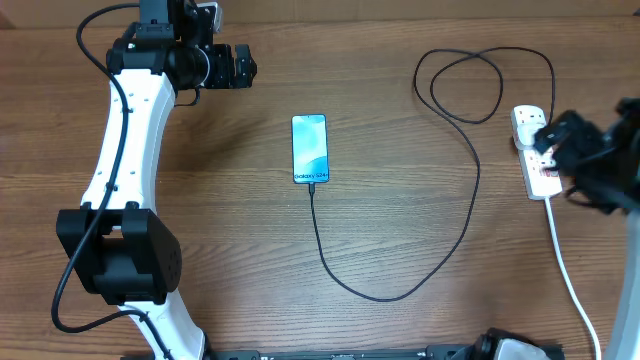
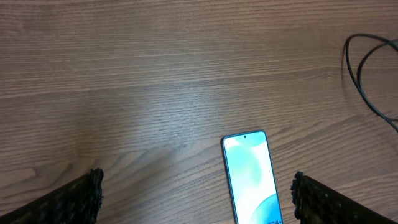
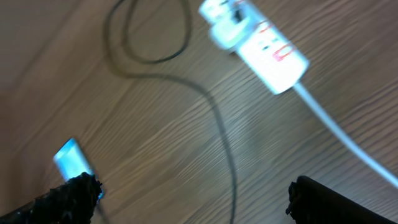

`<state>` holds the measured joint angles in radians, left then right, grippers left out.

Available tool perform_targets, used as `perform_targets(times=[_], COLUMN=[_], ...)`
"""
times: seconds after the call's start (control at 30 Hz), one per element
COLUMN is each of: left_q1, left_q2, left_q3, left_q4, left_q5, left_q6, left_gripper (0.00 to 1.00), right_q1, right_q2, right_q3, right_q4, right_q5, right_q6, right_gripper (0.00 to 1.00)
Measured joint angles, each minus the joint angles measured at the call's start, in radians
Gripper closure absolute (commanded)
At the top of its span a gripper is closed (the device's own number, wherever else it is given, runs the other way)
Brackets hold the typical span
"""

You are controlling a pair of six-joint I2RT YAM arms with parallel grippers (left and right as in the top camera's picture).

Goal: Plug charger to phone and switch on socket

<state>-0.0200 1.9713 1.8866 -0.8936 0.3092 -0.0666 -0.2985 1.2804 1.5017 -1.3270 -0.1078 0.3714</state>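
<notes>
Phone (image 1: 309,149) lies flat near the centre of the table (image 1: 400,230), screen lit and facing up. Charger (image 1: 378,298) cable meets the phone's short edge nearest the robot and sweeps in a wide curve toward the robot. It then rises on the right, loops at the far side and reaches the far end of the socket (image 1: 541,178). Socket lies at the table's right side, its thick white cord (image 1: 572,282) trailing toward the robot. Left jaws stand fully open and empty, beyond and left of the phone. Right jaws stand fully open and empty, over the socket; they do not touch it.
</notes>
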Motion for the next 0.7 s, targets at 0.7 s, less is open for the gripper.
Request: perform_targets(times=[0.7], left_q1=[0.0], left_q2=[0.0], left_q3=[0.0], left_q4=[0.0], left_q5=[0.0], left_q6=[0.0], left_gripper=[0.0], right_q1=[0.589], right_q2=[-0.313], right_q3=[-0.205], right_q4=[0.0], right_q5=[0.068], right_q6=[0.289], right_gripper=[0.0])
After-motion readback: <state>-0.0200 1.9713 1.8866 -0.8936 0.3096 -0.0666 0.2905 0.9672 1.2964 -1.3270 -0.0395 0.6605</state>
